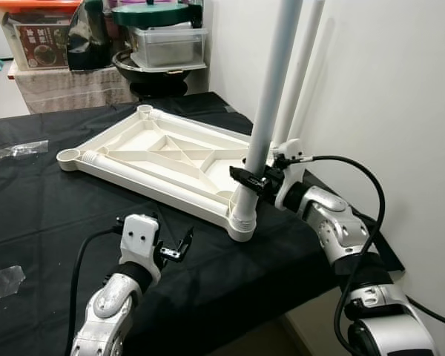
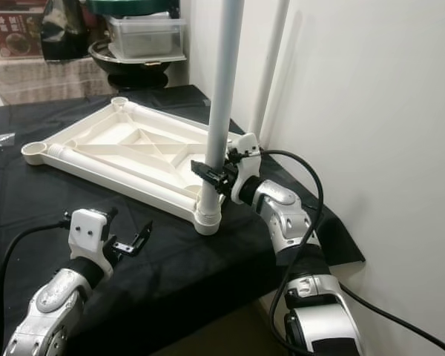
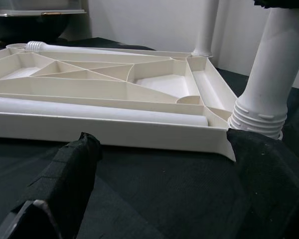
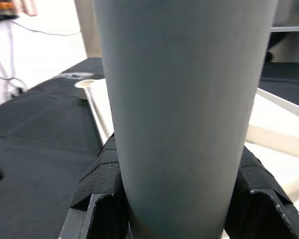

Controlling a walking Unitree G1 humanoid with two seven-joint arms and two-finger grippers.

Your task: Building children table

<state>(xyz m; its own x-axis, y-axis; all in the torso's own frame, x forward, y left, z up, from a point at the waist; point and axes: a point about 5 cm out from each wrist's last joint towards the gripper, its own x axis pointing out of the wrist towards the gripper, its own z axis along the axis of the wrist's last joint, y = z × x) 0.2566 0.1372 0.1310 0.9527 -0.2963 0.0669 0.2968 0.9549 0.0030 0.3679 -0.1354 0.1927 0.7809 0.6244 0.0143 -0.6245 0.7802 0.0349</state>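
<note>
The white tabletop lies upside down on the black-covered table, ribs facing up. At its near right corner a white leg stands upright in the corner socket, and the right tool is clamped around this leg just above the tabletop. A second leg stands at the corner behind it, by the wall. The left tool hovers in front of the tabletop's near edge, fingers spread apart and holding nothing
</note>
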